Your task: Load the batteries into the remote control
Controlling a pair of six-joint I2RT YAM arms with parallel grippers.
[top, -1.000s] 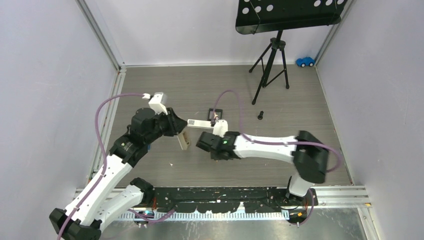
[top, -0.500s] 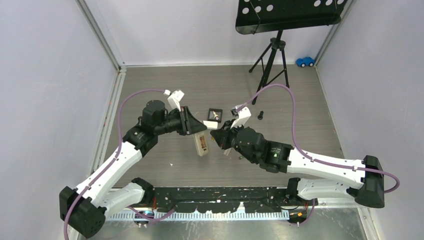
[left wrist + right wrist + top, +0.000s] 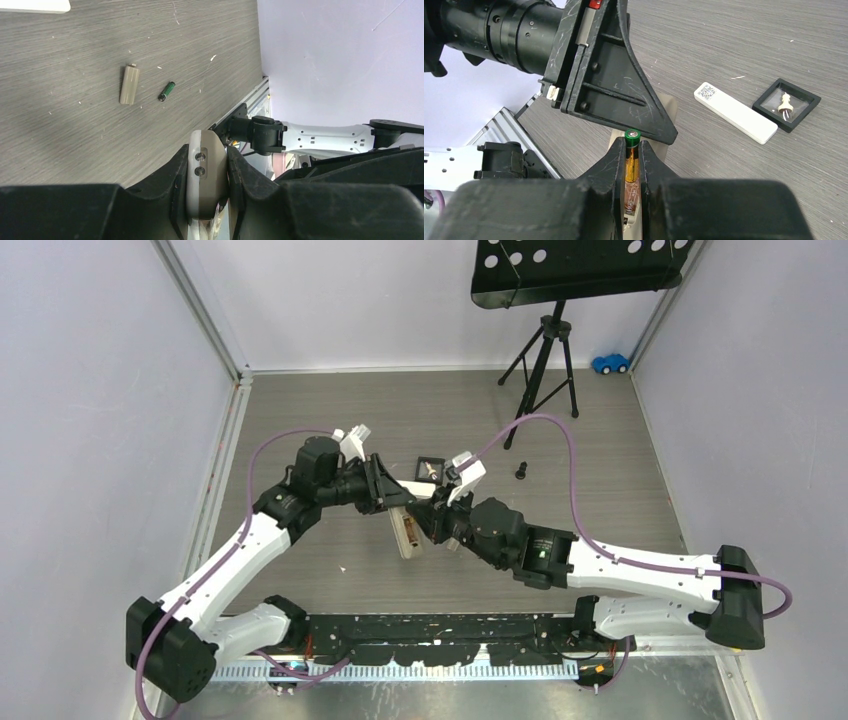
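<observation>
My left gripper (image 3: pixel 388 495) is shut on the remote control (image 3: pixel 407 533) and holds it off the floor, grey-beige back showing; the left wrist view shows its end clamped between the fingers (image 3: pixel 207 172). My right gripper (image 3: pixel 430 519) is shut on an orange battery with a green tip (image 3: pixel 632 152), held lengthwise right over the remote's body (image 3: pixel 636 223), close against the left gripper. A green-and-black battery (image 3: pixel 167 91) and a beige battery cover (image 3: pixel 129 85) lie on the floor. The other batteries are out of view.
A shorter white remote (image 3: pixel 735 112) and a black square case (image 3: pixel 786 104) lie on the floor beyond the grippers. A stubby black peg (image 3: pixel 521 472), a tripod music stand (image 3: pixel 540 370) and a blue toy car (image 3: pixel 609 363) stand farther back right.
My right gripper has moved left with the battery, up against the remote. My left gripper has shifted slightly right and turned the remote toward it.
</observation>
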